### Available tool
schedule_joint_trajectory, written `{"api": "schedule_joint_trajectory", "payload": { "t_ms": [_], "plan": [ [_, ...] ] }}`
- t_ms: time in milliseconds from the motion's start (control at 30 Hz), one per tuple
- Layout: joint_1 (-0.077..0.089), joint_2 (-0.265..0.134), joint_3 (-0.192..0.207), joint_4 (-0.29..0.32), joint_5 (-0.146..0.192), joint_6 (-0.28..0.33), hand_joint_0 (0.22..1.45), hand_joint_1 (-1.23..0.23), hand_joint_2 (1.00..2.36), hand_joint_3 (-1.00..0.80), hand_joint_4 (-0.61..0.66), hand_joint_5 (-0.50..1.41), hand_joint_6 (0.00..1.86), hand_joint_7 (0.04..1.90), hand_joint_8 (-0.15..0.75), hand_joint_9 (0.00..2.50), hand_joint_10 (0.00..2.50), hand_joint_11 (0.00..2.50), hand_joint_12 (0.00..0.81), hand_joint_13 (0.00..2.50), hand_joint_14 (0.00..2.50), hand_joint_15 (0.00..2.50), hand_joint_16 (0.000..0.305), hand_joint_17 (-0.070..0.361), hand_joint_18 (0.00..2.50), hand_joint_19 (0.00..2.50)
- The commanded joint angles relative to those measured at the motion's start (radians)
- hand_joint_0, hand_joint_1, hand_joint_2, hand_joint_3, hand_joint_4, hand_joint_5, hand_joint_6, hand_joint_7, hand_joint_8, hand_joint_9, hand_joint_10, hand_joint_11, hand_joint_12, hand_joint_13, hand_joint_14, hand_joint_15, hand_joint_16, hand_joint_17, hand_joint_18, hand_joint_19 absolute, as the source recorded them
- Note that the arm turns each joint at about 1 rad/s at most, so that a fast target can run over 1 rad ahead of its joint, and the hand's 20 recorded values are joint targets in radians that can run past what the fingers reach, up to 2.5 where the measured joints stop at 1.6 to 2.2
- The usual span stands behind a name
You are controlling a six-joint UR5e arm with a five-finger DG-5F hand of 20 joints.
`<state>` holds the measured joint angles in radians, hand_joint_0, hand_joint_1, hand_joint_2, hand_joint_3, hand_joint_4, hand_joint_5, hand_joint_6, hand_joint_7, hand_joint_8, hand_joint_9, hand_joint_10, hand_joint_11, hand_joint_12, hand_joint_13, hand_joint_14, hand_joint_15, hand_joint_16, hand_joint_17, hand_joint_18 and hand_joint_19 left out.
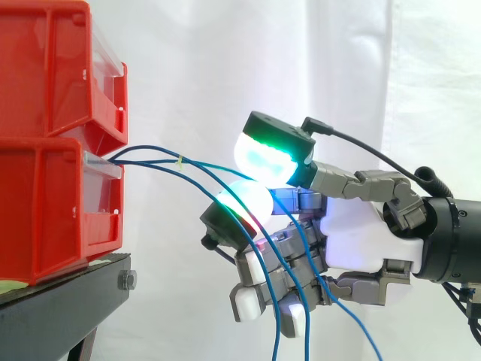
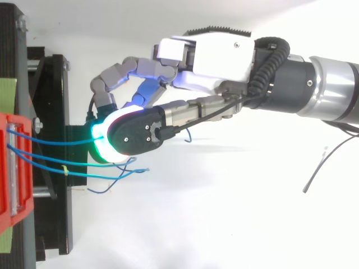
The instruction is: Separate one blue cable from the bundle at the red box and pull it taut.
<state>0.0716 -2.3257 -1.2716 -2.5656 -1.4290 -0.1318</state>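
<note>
At the left the red box (image 1: 52, 203) sits on the black stand (image 1: 60, 293), and the bundle (image 1: 120, 159) of thin cables comes out of its front face, held loosely by a yellow tie (image 1: 180, 162) a little way out. From there the strands run rightward toward the hand (image 1: 353, 233), then droop and hang past its curled lower fingers. In the top view, one blue cable (image 2: 50, 141) parts from the other strands and leads from the box straight into the glowing pads (image 2: 101, 140). The rest pass beside the hand and end loose just beyond it. The pads are pressed together with that cable running in between them, so I judge it pinched rather than merely touched. The cable's long axis lies roughly level, box at its left end and hand at its right, nearly in line with the arm. It shows a slight sag between box and pads. The pull therefore looks to go directly rightward, away from the box, along the cable's own line.
</note>
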Motion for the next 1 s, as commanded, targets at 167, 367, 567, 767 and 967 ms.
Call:
{"api": "schedule_joint_trajectory", "payload": {
  "t_ms": [167,367,567,767,967],
  "plan": [
    [0.000,0.000,0.000,-0.001,0.015,-0.005,0.56,-0.58,1.02,-0.17,0.24,-0.18,0.79,1.33,0.345,0.91,0.02,0.87,0.374,0.90,0.02,0.50,0.053,0.118,0.94,0.84],
    [0.000,0.000,0.000,-0.001,0.021,-0.012,0.57,-0.66,1.02,-0.23,0.25,-0.20,0.81,1.31,0.344,0.88,0.02,0.90,0.373,0.89,0.02,0.48,0.053,0.119,0.94,0.82],
    [0.000,0.000,0.000,-0.001,0.022,-0.014,0.61,-0.70,1.01,-0.33,0.24,-0.22,0.83,1.28,0.336,0.86,0.02,0.92,0.363,0.88,0.02,0.47,0.052,0.118,0.94,0.79],
    [0.000,-0.001,0.000,-0.001,0.022,-0.019,0.62,-0.71,1.01,-0.38,0.24,-0.22,0.83,1.28,0.336,0.85,0.02,0.91,0.362,0.88,0.02,0.47,0.052,0.117,0.94,0.77],
    [0.000,0.000,0.000,0.001,0.022,-0.019,0.62,-0.71,1.01,-0.39,0.24,-0.22,0.84,1.28,0.336,0.85,0.02,0.91,0.361,0.88,0.02,0.47,0.052,0.116,0.94,0.77]
  ]
}}
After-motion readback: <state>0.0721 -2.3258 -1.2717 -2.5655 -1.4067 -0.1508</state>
